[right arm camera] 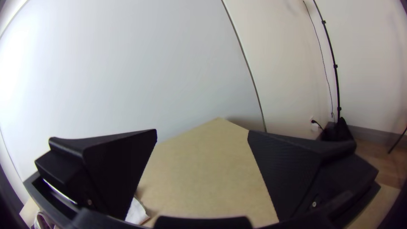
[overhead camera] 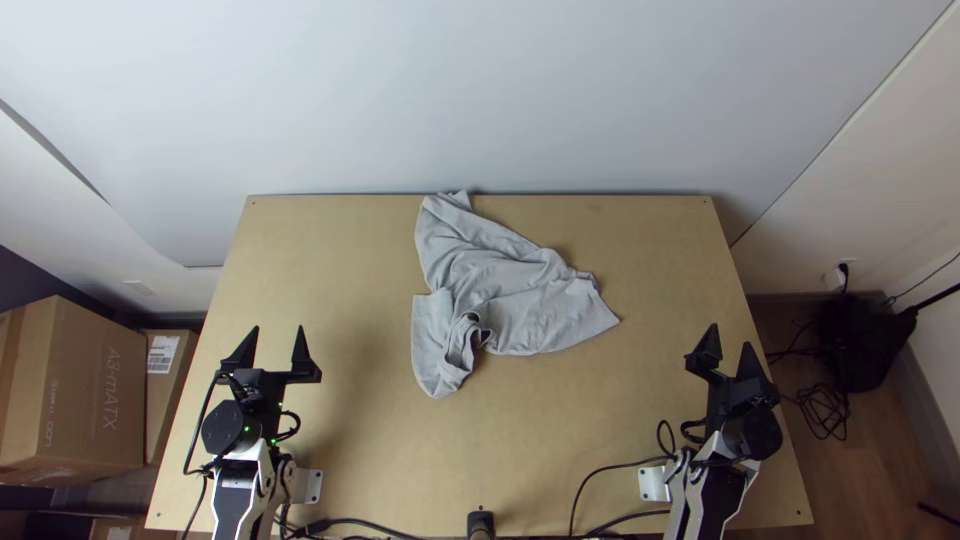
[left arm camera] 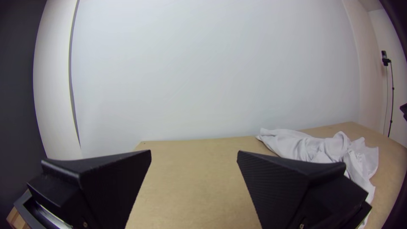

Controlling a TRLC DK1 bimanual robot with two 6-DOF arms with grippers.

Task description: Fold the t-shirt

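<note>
From the top, the crumpled grey cloth t-shirt (overhead camera: 520,300) lay mid-way across the pale wooden desk (overhead camera: 560,430). It looked light and floppy, best pinched by its right corner. Left wrist view: black left end effector (left arm camera: 194,152), open. Right wrist view: black right end effector (right arm camera: 202,131), open too.

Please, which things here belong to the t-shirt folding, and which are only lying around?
For the folding:
grey t-shirt, bunched on the table
left tool, open
right tool, open

Only lying around:
large cardboard box, at the left
black bundle, at the right
</note>
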